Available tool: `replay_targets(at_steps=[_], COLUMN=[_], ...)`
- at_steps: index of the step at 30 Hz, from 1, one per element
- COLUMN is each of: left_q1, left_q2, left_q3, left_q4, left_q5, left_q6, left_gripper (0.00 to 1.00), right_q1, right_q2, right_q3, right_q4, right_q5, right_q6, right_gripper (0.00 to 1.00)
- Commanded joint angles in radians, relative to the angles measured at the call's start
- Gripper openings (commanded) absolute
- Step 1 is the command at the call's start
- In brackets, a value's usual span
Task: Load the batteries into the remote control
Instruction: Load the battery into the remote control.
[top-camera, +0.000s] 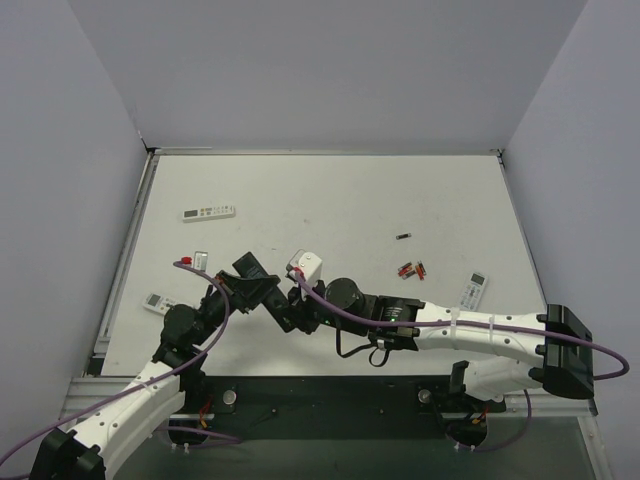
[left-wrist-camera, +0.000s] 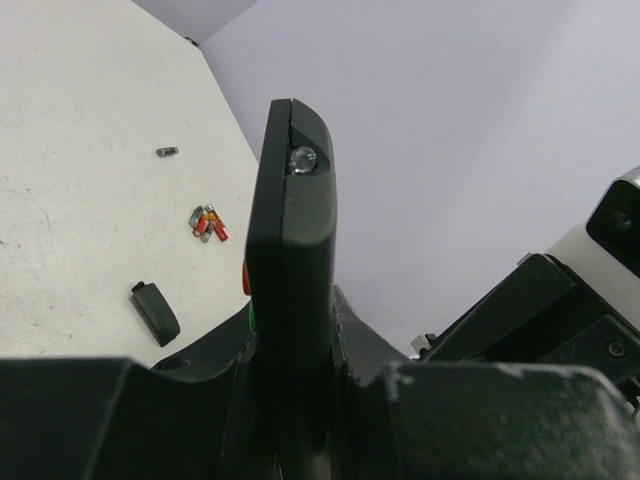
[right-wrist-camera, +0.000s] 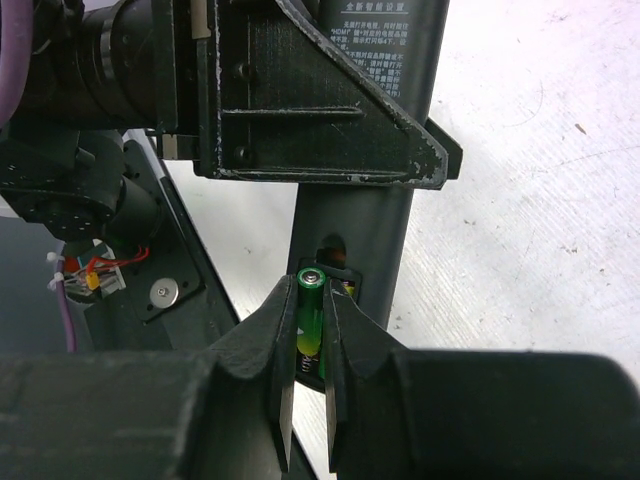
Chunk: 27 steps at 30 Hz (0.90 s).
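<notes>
The black remote control (top-camera: 252, 272) is held up off the table, clamped in my shut left gripper (top-camera: 238, 293). In the left wrist view it stands edge-on (left-wrist-camera: 295, 230) between the jaws of that gripper (left-wrist-camera: 295, 350). My right gripper (right-wrist-camera: 312, 288) is shut on a green battery (right-wrist-camera: 310, 305) and holds it in the remote's (right-wrist-camera: 375, 230) open battery compartment, against a spring. In the top view the right gripper (top-camera: 288, 308) meets the remote. Spare red batteries (top-camera: 410, 269) and one dark cell (top-camera: 402, 237) lie on the table to the right.
A long white remote (top-camera: 208, 212) lies at the back left. Small white remotes lie at the left (top-camera: 158, 303) and right (top-camera: 473, 290). The black battery cover (left-wrist-camera: 155, 312) lies on the table near the loose batteries (left-wrist-camera: 208, 223). Grey walls enclose the table.
</notes>
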Motion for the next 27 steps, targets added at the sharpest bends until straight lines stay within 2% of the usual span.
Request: replay_targets(at_steps=[1,9,12,17,24,27], left_q1=[-0.005,-0.005,-0.005,-0.005,-0.005,-0.005], left_q2=[-0.006,-0.008,-0.012,-0.011,-0.002,0.005], left_q3=[0.012,0.011,0.012,0.015,0.018,0.017], left_q4=[0.114,0.142,0.143,0.14,0.143,0.146], left_q5=[-0.019,-0.03,-0.032,-0.03,-0.029,-0.024], left_q6=[-0.027,-0.05,-0.05,-0.048,-0.043,-0.043], left_gripper=[0.0,0.0,0.0,0.0,0.0,0.0], right_q1=[0.011,0.023,0.026,0.034,0.034,0.034], right_q2=[0.012,0.032,0.033,0.032,0.038,0.033], right_q3=[0.009,0.009,0.015,0.024,0.044,0.055], right_q4=[0.073,0.029,0.013,-0.003,-0.014,-0.023], right_q5=[0.018,0.047,0.052,0.072,0.076,0.081], right_q6=[-0.011,-0.038,-0.043,-0.054,-0.057,-0.061], right_gripper=[0.0,0.01,0.09,0.13,0.26,0.28])
